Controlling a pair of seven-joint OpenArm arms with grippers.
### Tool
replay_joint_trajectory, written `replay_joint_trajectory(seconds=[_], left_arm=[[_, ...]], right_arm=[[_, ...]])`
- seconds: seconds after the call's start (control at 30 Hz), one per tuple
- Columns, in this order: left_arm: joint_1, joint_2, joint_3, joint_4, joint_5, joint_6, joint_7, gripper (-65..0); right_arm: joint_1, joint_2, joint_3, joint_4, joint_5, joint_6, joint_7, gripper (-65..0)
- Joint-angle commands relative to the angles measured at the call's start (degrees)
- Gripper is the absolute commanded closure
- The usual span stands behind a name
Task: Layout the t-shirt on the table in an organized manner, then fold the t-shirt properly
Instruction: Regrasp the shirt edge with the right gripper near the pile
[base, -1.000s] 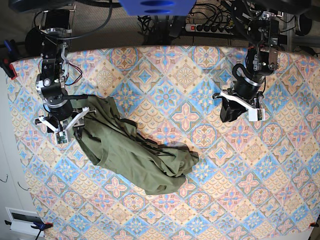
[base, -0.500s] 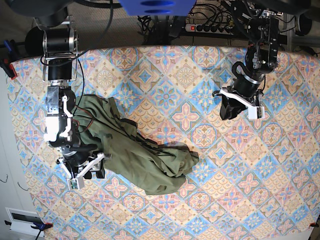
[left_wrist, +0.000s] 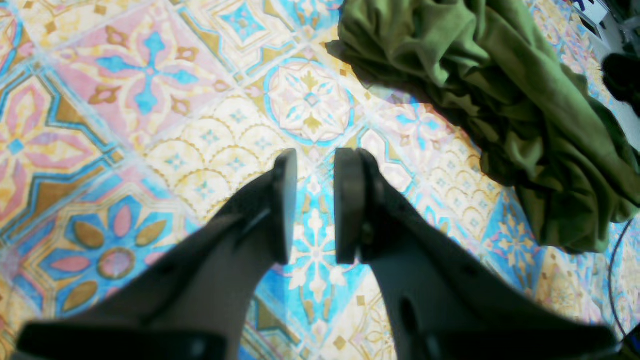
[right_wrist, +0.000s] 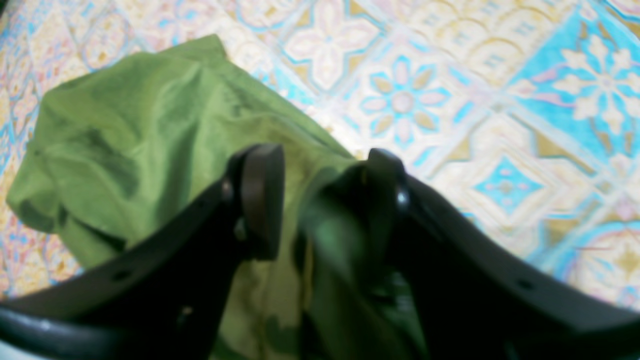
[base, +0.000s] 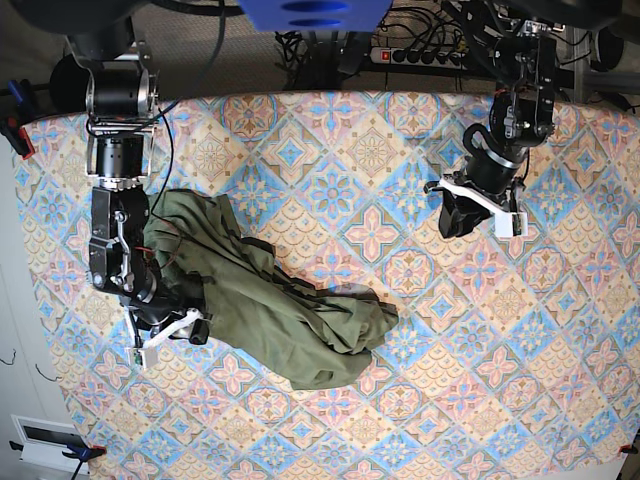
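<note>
1. We risk dragging the crumpled t-shirt into a tighter heap on the table, since our right gripper stands wide over only one edge fold
2. Our left gripper hovers well apart, narrow and empty
</note>
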Motion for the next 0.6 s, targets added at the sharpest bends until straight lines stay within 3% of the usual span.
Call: replay_joint_trajectory(seconds=[0.0,0.4,0.57], left_arm=[[-0.43,-0.46,-0.37,0.91,-0.46,-0.58,-1.16,-13.6],[-0.52,-0.46,-0.28,0.91,-0.46,-0.58,-1.16,-13.6],[-0.52,-0.46,-0.28,0.91,-0.55,-0.58,-1.16,-13.6]], right_arm=[[1.76,0.53,0.14,0.28,0.86,0.5,0.94,-26.3],[1.94,-1.32,0.05,-5.7,0.86,0.5,1.38,-26.3],[2.29,-4.39,0.14,-6.75,0.78,0.59,1.46,-26.1]])
